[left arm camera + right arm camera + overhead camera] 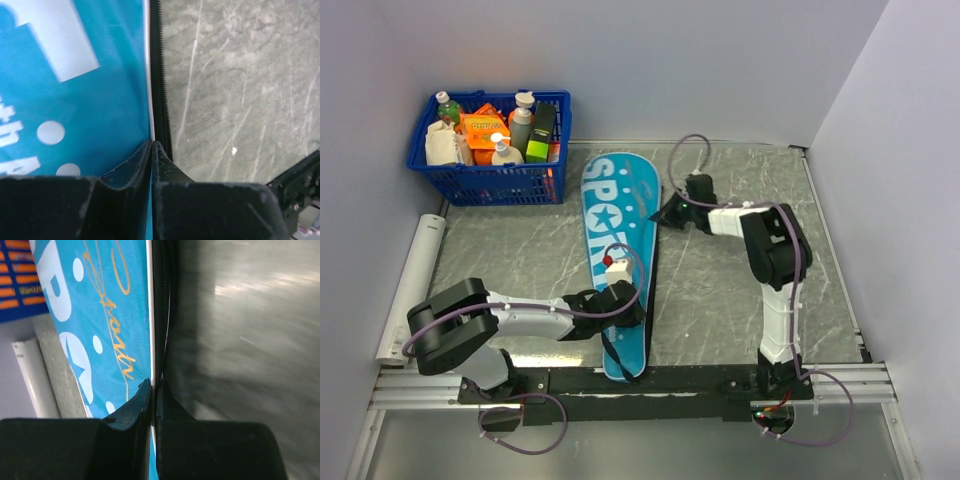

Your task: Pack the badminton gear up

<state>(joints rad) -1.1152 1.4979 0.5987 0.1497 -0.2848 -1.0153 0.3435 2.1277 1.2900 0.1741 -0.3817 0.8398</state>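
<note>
Left tool and right tool each pinch the zippered right edge of the teal bag, which lies lengthwise on the counter. Both grips look shallow, so an uneven pull could slip the fabric free or drag the bag.

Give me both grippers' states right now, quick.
Left gripper: closed, pinching the edge of the teal racket bag.
Right gripper: closed, pinching the same bag's edge farther up.

Your left gripper, bottom centre, pinches the teal bag by its edge; the marble table fills the right.
</note>
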